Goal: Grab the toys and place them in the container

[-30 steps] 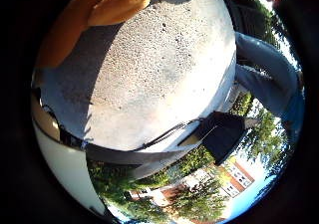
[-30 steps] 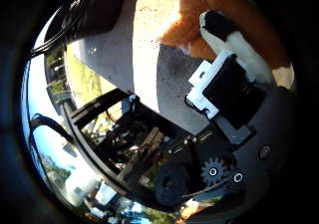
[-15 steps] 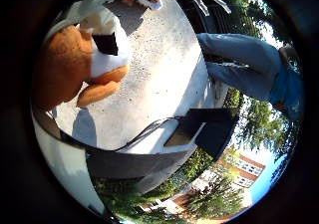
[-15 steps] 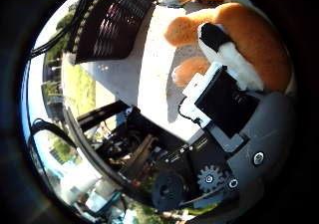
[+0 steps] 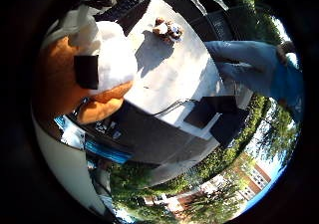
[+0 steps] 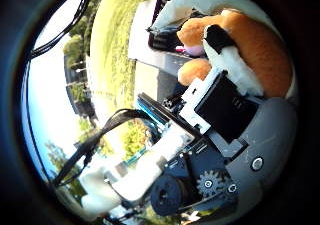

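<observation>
Up went the hand (image 6: 220, 110) with the orange and white plush toy (image 5: 75, 84) since the earlier pictures: the toy lay on the grey table (image 5: 174, 79) then, and now the table looks far below. Its fingers curl tight round the toy. A second small toy (image 5: 167, 29) waits on the table, near a dark slatted container (image 5: 130, 0). So one toy is lifted but not dropped in yet. No writing can be read.

Orange plush toy (image 5: 65, 87) cut off at view edge, partly covered by white finger (image 5: 107, 59) of the hand (image 6: 220, 110); small toys (image 5: 167, 29) on the table (image 5: 169, 74) too small to identify; dark container (image 6: 162, 32) mostly hidden behind plush; person's upper body out of frame.
</observation>
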Robot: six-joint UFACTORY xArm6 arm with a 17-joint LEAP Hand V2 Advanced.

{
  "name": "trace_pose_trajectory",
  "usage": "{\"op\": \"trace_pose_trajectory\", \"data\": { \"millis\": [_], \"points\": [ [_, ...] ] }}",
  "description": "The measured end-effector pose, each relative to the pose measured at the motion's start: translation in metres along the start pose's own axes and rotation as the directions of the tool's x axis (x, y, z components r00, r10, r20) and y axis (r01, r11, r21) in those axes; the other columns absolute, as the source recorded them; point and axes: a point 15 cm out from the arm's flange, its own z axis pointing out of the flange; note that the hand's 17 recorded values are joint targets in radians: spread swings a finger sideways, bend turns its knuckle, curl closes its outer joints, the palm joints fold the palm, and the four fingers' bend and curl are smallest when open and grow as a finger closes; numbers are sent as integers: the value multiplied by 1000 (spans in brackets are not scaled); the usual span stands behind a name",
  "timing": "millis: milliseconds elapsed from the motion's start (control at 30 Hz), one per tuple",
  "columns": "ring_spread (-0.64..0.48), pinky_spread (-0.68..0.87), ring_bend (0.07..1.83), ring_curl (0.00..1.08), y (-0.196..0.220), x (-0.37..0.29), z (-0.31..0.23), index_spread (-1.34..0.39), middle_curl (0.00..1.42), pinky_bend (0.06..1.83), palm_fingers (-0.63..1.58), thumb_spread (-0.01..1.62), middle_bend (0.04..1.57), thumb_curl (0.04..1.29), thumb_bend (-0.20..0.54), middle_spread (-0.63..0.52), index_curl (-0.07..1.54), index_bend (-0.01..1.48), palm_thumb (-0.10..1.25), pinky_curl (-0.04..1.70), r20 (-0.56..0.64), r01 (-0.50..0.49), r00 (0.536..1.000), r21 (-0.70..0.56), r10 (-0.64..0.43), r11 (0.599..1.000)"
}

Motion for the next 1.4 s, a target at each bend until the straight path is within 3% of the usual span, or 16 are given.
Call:
{"op": "trace_pose_trajectory", "data": {
  "millis": [133,200,367,567,667,900,1100,1233,1333,1400],
  "points": [
    [-144,150,1423,894,-57,-69,-42,-1156,1010,1541,855,1118,1286,713,-15,-190,600,629,984,878,53,53,997,136,-61,989],
    [-145,144,1436,897,-77,-87,-40,-1178,1017,1552,839,1119,1299,722,-16,-188,649,625,978,886,78,68,994,144,-80,987],
    [-148,134,1468,904,-143,-103,-19,-1222,1028,1575,807,1117,1325,741,-15,-184,767,603,968,898,103,89,990,114,-101,989],
    [-149,127,1499,906,-215,-93,43,-1267,1033,1601,774,1117,1354,759,-14,-179,917,567,963,914,123,57,990,54,-63,997],
    [-148,124,1514,904,-244,-82,60,-1287,1033,1612,761,1117,1368,766,-14,-177,996,546,962,921,88,32,995,101,-41,994],
    [-144,120,1542,899,-282,-41,116,-1316,1033,1626,736,1115,1391,779,-18,-172,1147,509,948,931,38,-55,998,134,51,989],
    [-131,118,1561,886,-285,-9,155,-1316,1024,1593,654,1124,1405,769,-33,-168,1249,460,885,943,34,-112,994,112,108,987],
    [-51,166,1480,805,-278,11,176,-1280,950,1479,703,1164,1291,724,-29,-135,1268,470,832,895,49,-149,988,86,145,985],
    [20,205,1417,771,-275,18,183,-1161,834,1439,294,1162,963,671,-46,-113,1227,276,765,893,53,-155,987,77,151,985],
    [68,253,1286,709,-271,23,185,-1057,725,1327,-4,1158,746,635,-44,-82,1167,185,728,850,58,-156,987,69,152,985]
  ]
}}
